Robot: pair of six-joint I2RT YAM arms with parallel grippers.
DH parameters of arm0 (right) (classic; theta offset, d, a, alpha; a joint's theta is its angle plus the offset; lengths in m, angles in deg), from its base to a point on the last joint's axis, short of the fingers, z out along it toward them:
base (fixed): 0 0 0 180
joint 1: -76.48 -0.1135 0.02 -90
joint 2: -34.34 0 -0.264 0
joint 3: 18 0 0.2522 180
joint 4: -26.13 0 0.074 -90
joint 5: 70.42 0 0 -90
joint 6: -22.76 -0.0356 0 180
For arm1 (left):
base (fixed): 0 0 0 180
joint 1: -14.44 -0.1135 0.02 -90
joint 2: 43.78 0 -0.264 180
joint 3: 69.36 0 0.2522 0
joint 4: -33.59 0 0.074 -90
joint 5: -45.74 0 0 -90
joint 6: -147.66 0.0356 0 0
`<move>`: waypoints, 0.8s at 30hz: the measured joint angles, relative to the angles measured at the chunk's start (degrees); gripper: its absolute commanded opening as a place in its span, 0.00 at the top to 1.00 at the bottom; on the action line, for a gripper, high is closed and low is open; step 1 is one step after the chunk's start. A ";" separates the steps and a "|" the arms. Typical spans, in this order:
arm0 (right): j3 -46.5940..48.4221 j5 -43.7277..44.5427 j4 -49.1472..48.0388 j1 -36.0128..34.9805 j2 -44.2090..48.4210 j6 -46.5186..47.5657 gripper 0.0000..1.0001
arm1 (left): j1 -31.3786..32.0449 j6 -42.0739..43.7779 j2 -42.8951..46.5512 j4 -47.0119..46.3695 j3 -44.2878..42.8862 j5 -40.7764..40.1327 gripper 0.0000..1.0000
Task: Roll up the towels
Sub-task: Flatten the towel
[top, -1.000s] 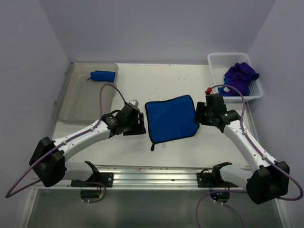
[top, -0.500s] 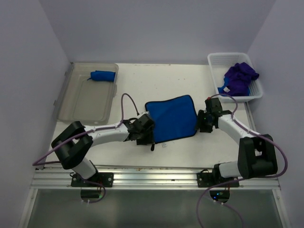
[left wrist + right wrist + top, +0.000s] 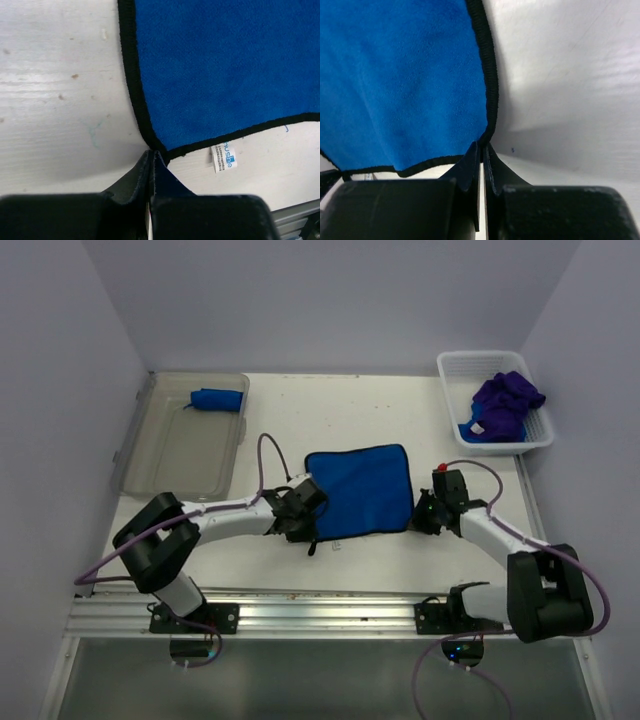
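Observation:
A royal blue towel (image 3: 360,490) with dark edging lies flat in the middle of the table. My left gripper (image 3: 312,531) is at its near left corner. In the left wrist view the jaws (image 3: 152,153) are shut, with the towel's (image 3: 225,65) corner edging pinched at their tips. My right gripper (image 3: 416,515) is at the near right corner. In the right wrist view those jaws (image 3: 482,145) are shut on the black edging of the towel (image 3: 400,75). A white label (image 3: 223,156) lies by the near edge.
A clear bin (image 3: 160,455) stands at the back left with a rolled blue towel (image 3: 217,399) in it. At the back right, a white basket (image 3: 452,370) holds crumpled purple towels (image 3: 505,400) and a blue one (image 3: 470,430). Walls close in on three sides.
Both arms came down and inward to the towel's near corners. Both grippers went from open to shut on those corners.

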 measured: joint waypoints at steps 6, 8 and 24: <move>-7.08 -0.33 -2.23 -4.07 8.52 -6.05 1.00 | -0.94 0.76 5.79 3.19 3.45 -1.68 0.47; -8.28 -0.09 -1.99 -4.85 10.45 -7.37 1.00 | -0.98 0.79 7.52 3.80 4.15 -1.97 0.37; -9.07 -0.17 -3.15 -4.96 10.58 -9.75 1.00 | -0.98 -1.97 3.52 1.64 2.93 -1.51 0.55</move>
